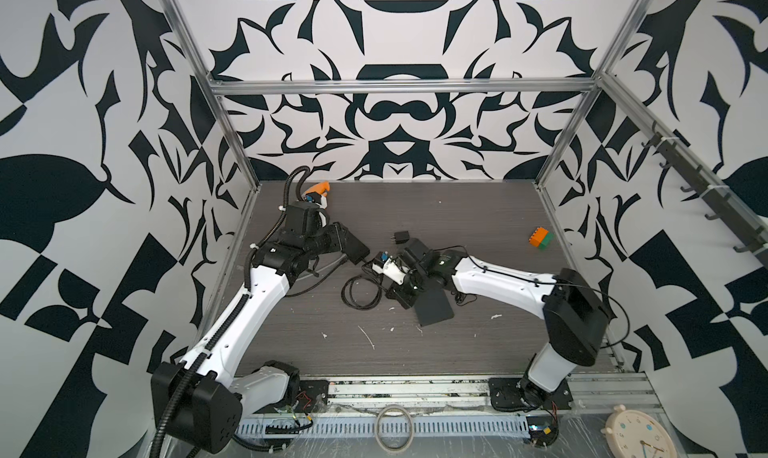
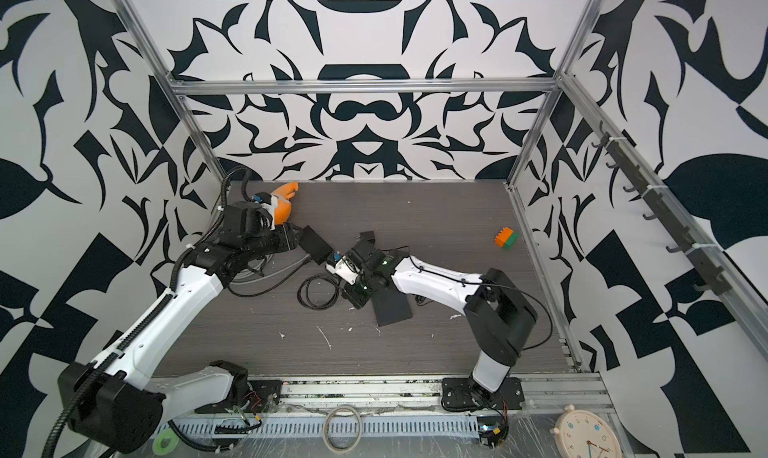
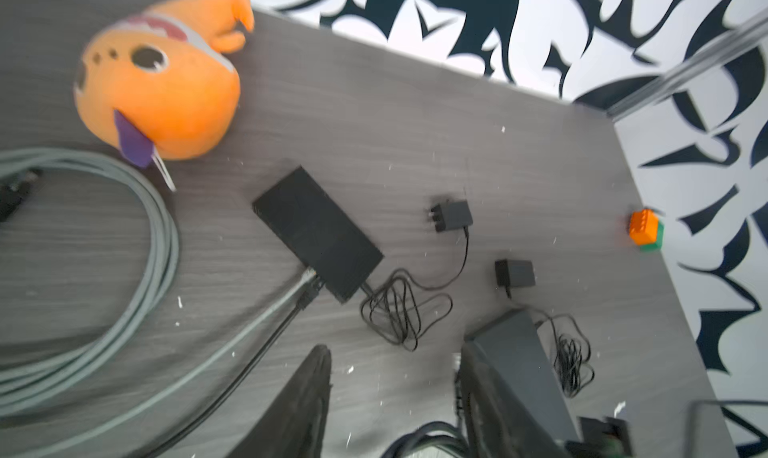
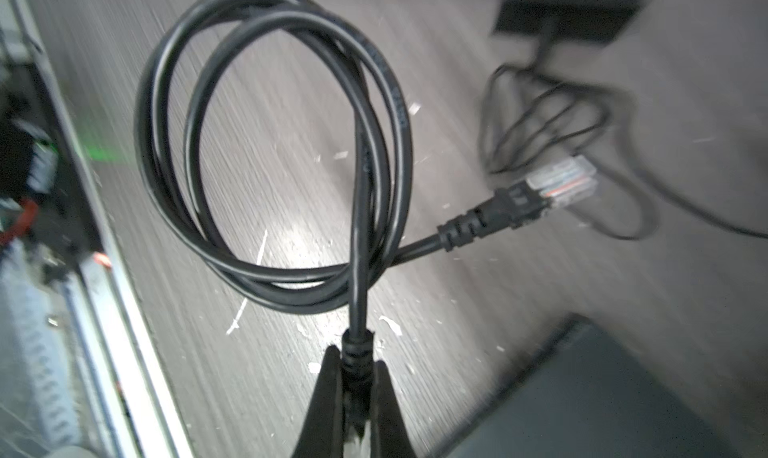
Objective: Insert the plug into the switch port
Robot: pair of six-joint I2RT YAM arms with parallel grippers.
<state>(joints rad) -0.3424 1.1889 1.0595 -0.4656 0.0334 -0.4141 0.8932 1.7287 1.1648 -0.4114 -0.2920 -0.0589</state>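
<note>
The gray counter [image 1: 478, 227] holds everything. A long gray cable [image 3: 162, 236] coils to 1 side of the switch [image 3: 318, 233], and 1 end reaches the switch's long side. An orange plush toy [image 3: 158, 86] lies near the switch, toward the back wall. The switch is a flat black box. The black cable [image 4: 270, 144] loops in a ring just beside the switch. The left claw [image 3: 395, 352] hangs near the switch, about half open, gripping nothing. The right claw [image 4: 357, 358] squeezes the black cable's ribbed end, right by the switch's corner. 2 small black chargers [image 3: 453, 215] [image 3: 515, 273] lie near the switch. A little orange and green block [image 1: 541, 238] sits well apart from it. The plug [image 4: 354, 431] is mostly hidden between the right claw's fingers, not in the switch.
</note>
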